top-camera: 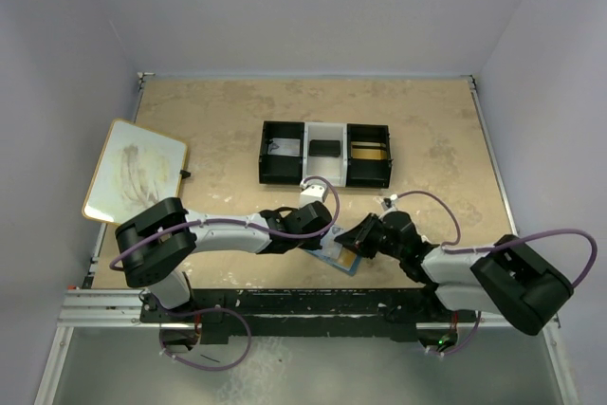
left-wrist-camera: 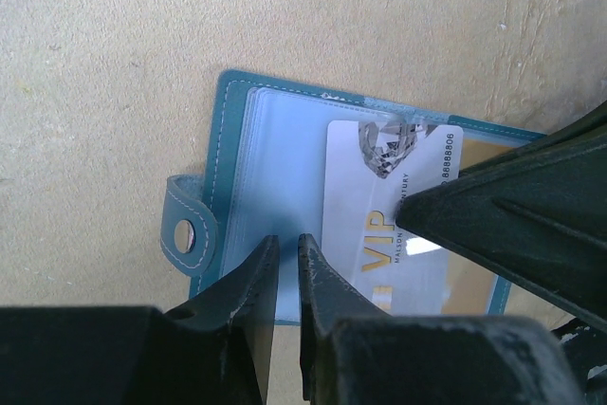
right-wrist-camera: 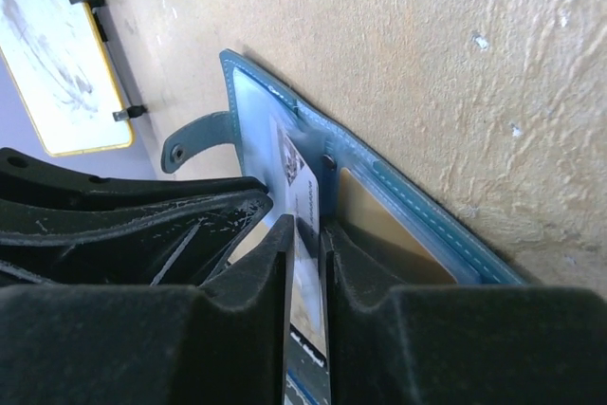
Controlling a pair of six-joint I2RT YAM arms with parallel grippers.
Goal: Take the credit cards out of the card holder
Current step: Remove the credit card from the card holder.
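The blue card holder [top-camera: 341,258] lies open on the worktop [top-camera: 228,120] near the front edge, between the 2 hands. The right hand [right-wrist-camera: 305,227] is closing on 1 end of the white card [left-wrist-camera: 365,201] (the one with gold "VIP" letters); the other end of the card lies over the clear pocket [left-wrist-camera: 275,149] of the holder. The gold card [right-wrist-camera: 375,220] sits under plastic just beside it. The left hand [left-wrist-camera: 288,255] has its fingers almost together, with only a thin slit between them. Its tips touch the pocket near the snap tab [left-wrist-camera: 188,227].
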